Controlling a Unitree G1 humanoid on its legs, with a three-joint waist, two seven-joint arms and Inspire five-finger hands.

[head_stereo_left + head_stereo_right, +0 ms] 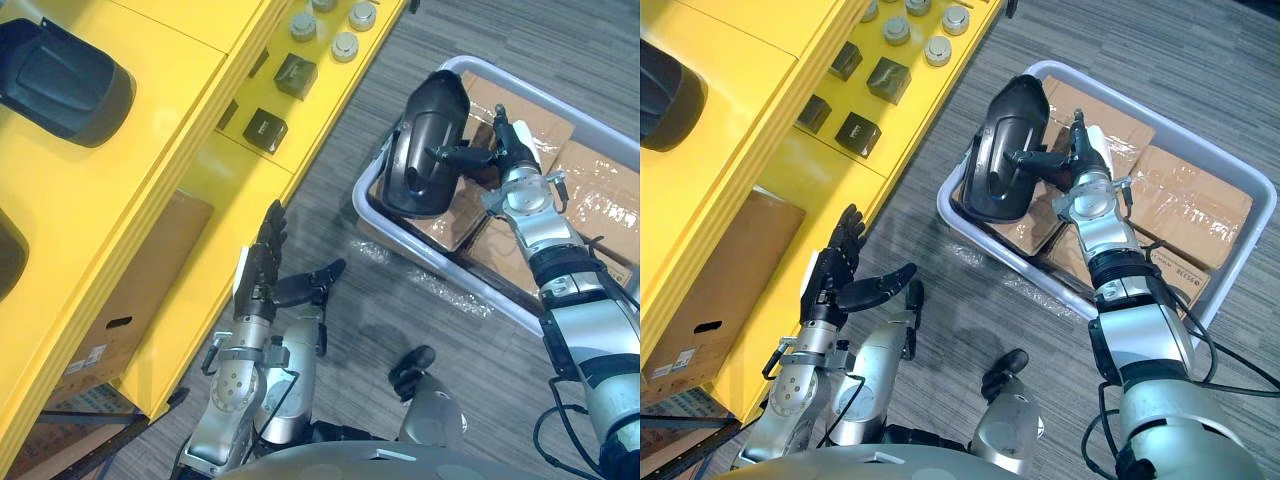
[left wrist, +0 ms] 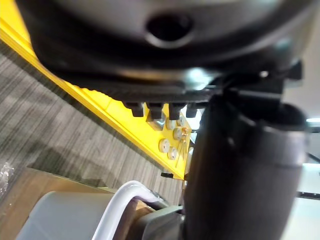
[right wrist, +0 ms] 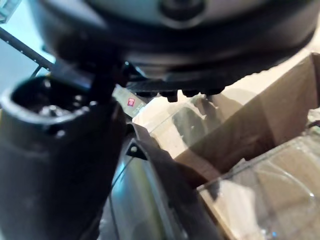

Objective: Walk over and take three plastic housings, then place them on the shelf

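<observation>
The right hand (image 1: 500,150) is open beside a black plastic housing (image 1: 425,140), with the thumb laid across its front and the fingers straight out beside it. The housing rests at the corner of a pale bin (image 1: 440,262) on the grey floor, on the side of the bin nearest the yellow shelf (image 1: 150,150). Inside the bin, past the housing, lie cardboard boxes (image 1: 590,190) wrapped in clear plastic; the right wrist view shows the same plastic and cardboard close behind the housing.

The left hand (image 1: 262,268) is well apart from the bin, between it and the shelf. It holds nothing, with its fingers straight and its thumb spread towards the bin.

On the shelf, far from the bin, another black housing (image 1: 60,85) rests on the top level. On the step nearer the bin sit small black blocks (image 1: 296,73) and silver round pieces (image 1: 345,45). A brown carton (image 1: 120,310) stands under the shelf.
</observation>
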